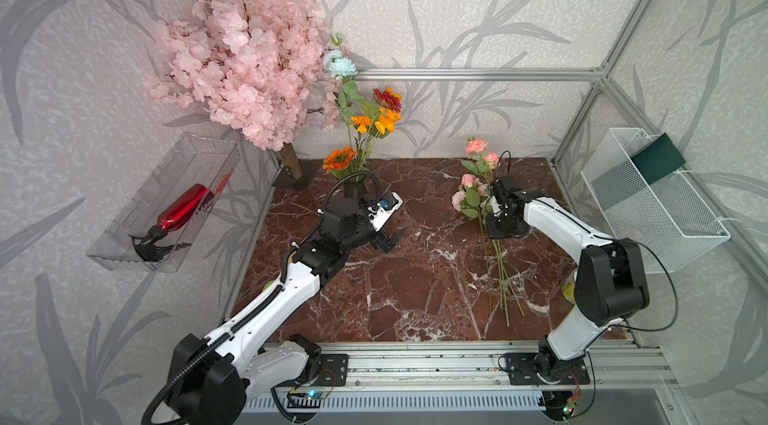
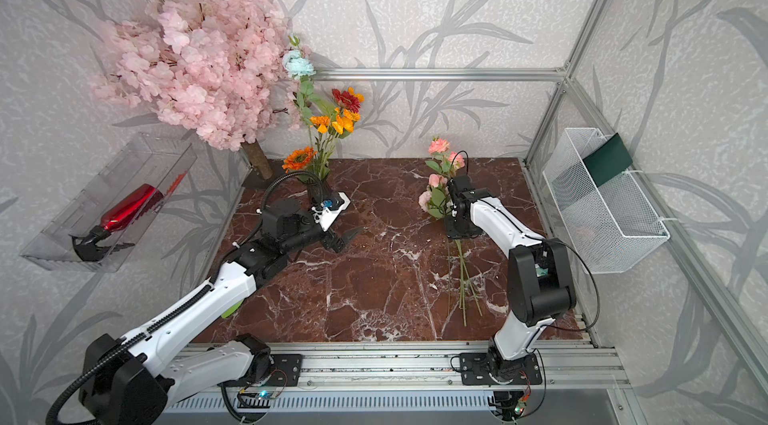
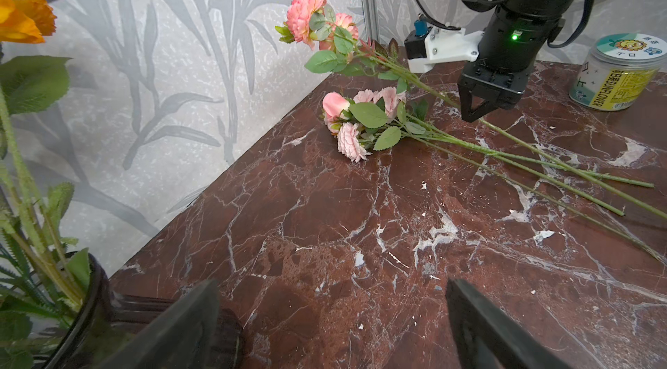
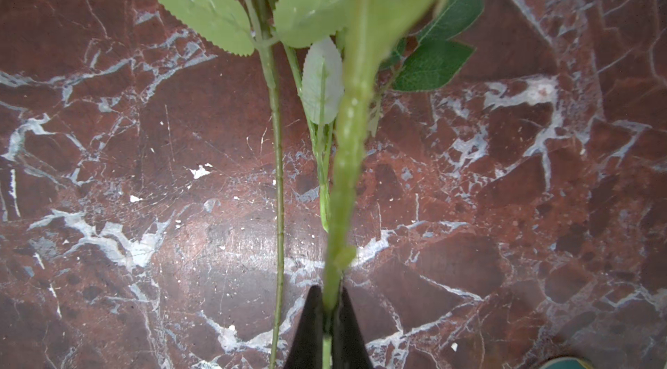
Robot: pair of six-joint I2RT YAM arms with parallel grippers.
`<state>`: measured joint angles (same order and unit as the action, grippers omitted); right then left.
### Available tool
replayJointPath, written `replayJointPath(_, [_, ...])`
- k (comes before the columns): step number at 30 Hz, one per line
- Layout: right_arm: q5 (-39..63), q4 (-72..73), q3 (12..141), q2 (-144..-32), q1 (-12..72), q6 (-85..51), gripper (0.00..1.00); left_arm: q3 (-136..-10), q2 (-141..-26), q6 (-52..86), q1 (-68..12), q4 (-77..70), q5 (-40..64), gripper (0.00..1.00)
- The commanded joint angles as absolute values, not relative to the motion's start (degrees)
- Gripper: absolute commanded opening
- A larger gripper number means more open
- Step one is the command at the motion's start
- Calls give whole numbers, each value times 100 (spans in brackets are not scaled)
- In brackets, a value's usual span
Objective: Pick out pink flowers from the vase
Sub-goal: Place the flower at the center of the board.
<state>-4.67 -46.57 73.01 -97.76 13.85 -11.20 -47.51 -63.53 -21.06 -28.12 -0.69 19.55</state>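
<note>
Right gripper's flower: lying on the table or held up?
Held up, tilted. The right gripper is shut on its stem, and the salmon-pink blooms hang above the pale pink flowers lying flat on the marble table.

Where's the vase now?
In both top views, the vase stands at the table's back edge, right of the tree trunk, just behind the left gripper.

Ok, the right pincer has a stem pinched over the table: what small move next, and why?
Probably lower the right pincer slightly and open it. It is shut on the stem of a salmon-pink flower, bloom raised off the marble tabletop, just above the pink flowers already lying there, so releasing should lay it with them.
</note>
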Motion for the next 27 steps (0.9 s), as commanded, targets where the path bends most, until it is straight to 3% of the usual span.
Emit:
replayJointPath(1, [-372,-4825,7545,-9996,1354,-1346,0,-4715,-6223,-2265,-2838,-9,1960,99])
replayJointPath(27, [-373,-4861,7828,-10830,1371,-1584,4,-4654,-6082,-2259,-2836,-53,2127,99])
